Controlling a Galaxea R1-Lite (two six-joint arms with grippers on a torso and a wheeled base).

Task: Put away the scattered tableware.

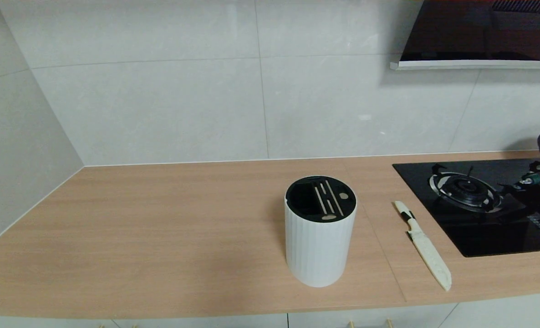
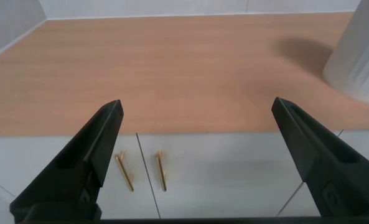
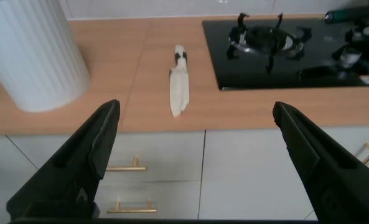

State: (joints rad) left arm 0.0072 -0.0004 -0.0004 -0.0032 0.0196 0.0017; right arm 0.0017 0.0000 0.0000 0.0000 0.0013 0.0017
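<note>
Both the left gripper [image 2: 196,104] and right gripper [image 3: 195,107] stood wide open, empty; the knife [image 1: 422,245], lower right of the head view, would best be grasped by its handle.

White ribbed cyl. holder [image 1: 320,241] w/ black slotted top, upright on surface [image 1: 160,237]. Cream speckled knife [image 1: 424,247] lies flat to its right, apart, blade twd front edge.

On the counter [image 1: 160,228] before me, the holder [image 1: 320,237] stands near the front edge, right of the middle. The knife [image 1: 422,246] lies to its right, between it and the hob [image 1: 479,218] at the counter's right end, with its tip toward the front edge. My left claw [image 2: 196,102] hangs before the front edge, left of the holder. My right claw [image 3: 196,104] hangs before the same edge, opposite the knife.
</note>
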